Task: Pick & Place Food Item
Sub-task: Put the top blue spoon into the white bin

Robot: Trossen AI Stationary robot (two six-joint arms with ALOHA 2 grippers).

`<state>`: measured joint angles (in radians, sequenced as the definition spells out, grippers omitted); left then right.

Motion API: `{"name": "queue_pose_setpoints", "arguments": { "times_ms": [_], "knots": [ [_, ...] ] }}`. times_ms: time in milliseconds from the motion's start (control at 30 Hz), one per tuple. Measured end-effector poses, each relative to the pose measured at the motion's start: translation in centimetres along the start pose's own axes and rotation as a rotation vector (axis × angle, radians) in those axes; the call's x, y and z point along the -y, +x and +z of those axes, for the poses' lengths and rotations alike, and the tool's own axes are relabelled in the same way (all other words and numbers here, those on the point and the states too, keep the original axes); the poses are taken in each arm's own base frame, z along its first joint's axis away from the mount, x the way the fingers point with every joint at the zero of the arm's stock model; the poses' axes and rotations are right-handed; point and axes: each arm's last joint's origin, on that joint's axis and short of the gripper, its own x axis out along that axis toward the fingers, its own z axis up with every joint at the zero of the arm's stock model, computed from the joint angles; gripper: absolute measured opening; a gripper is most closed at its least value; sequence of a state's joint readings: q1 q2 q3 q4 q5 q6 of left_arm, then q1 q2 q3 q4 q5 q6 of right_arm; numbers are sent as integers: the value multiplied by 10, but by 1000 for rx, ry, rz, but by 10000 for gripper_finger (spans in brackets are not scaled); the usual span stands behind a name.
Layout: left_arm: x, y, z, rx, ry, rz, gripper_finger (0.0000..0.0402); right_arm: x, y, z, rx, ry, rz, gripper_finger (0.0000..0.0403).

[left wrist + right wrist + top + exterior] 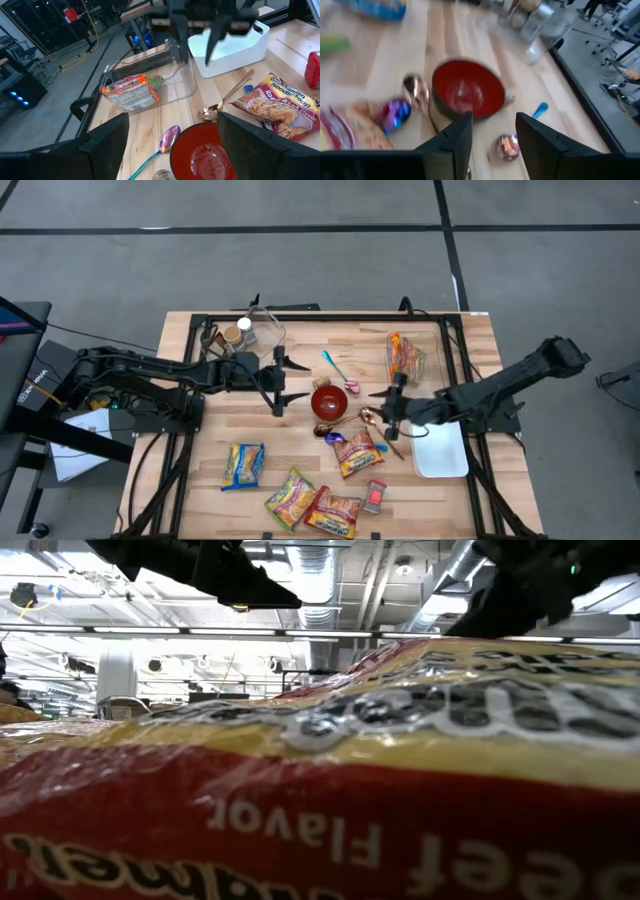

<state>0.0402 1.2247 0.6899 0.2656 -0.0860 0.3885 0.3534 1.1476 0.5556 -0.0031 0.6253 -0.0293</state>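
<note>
A red bowl [329, 402] stands mid-table between my two grippers. My left gripper [279, 386] hovers open just left of it, and the bowl [200, 155] shows between its fingers. My right gripper [386, 412] is open to the bowl's right, above a copper spoon [375, 423], with nothing between its fingers [492, 145]. A ramen packet [358, 452] lies flat near the bowl's front right. Several more snack packets [290, 498] lie toward the near edge. Another ramen packet [405, 357] lies inside a clear bin at the far right.
A white tray [440, 452] sits under the right arm. A teal-handled spoon [335, 368] and a purple spoon [335, 436] lie by the bowl. A clear jar [255, 330] stands at the far left. One packet [320, 790] fills most of the low view.
</note>
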Motion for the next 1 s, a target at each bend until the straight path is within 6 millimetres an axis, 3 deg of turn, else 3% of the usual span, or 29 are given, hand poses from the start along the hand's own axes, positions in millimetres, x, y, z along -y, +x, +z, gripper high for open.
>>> {"name": "queue_pose_setpoints", "arguments": {
  "times_ms": [133,433,1000],
  "knots": [
    [0,0,0,-1,0,-1,296,-13,18,-10,-78,-109,2,143],
    [0,0,0,-3,0,-2,296,-32,48,-2,-179,-292,-46,143],
    [0,0,-1,-11,1,-8,296,-22,88,-14,-434,-368,-58,143]
  ]
}}
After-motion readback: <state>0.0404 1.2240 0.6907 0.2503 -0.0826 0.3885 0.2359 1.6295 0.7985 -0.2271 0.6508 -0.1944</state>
